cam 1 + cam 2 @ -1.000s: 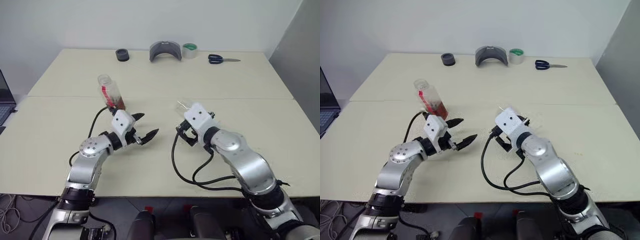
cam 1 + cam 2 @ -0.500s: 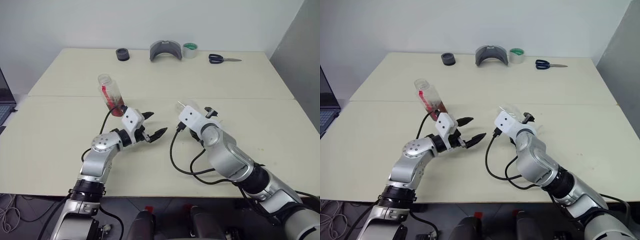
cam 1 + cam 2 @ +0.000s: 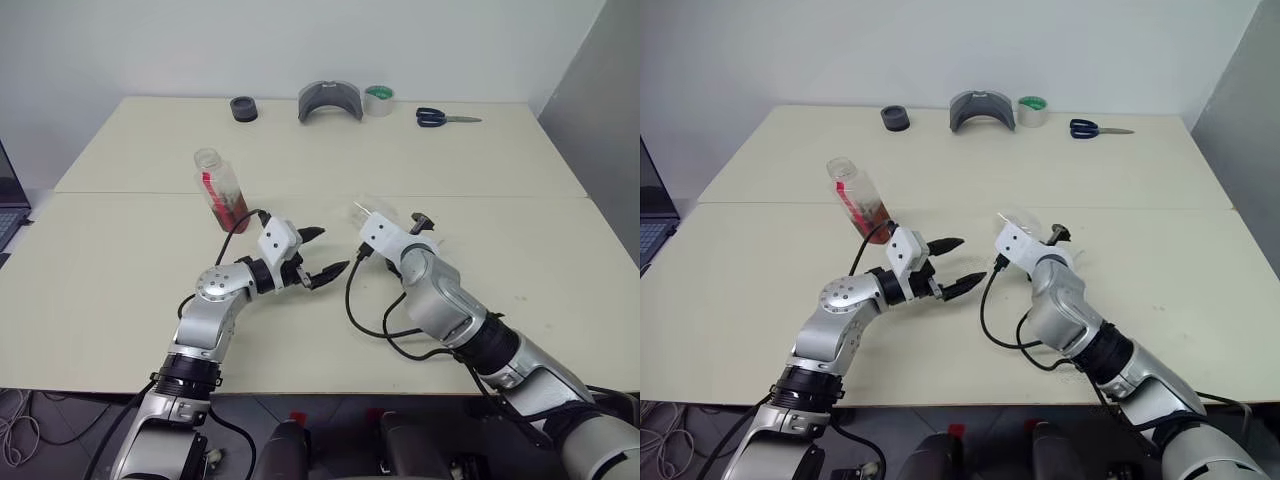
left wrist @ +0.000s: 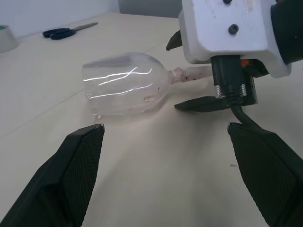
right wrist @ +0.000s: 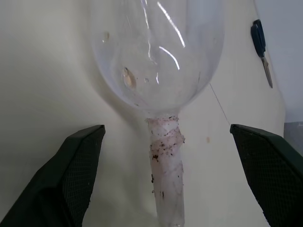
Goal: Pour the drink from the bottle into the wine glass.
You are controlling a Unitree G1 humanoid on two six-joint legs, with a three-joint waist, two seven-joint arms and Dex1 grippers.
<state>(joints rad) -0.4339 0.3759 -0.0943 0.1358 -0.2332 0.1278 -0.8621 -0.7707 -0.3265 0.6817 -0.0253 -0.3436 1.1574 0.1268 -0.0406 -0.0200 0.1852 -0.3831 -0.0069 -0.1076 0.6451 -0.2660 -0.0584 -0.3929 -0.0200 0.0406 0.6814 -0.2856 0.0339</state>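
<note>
Wine glass (image 4: 125, 82) is lying on its side on the table (image 3: 480, 170), not upright. My right gripper (image 5: 165, 184) has its fingers spread wide on either side of the stem, bowl straight ahead of it; nothing pinched, fingers not touching the glass. Stem looks wrapped in whitish tape with dark specks. My left gripper (image 3: 325, 255) is spread wide too and empty, pointing across at the glass bowl, which lies just ahead between its fingertips' line. Bottle (image 3: 221, 188) stands upright on the table behind my left gripper, near it but apart, uncapped, with drink (image 3: 232, 213) pooled in its lower part.
</note>
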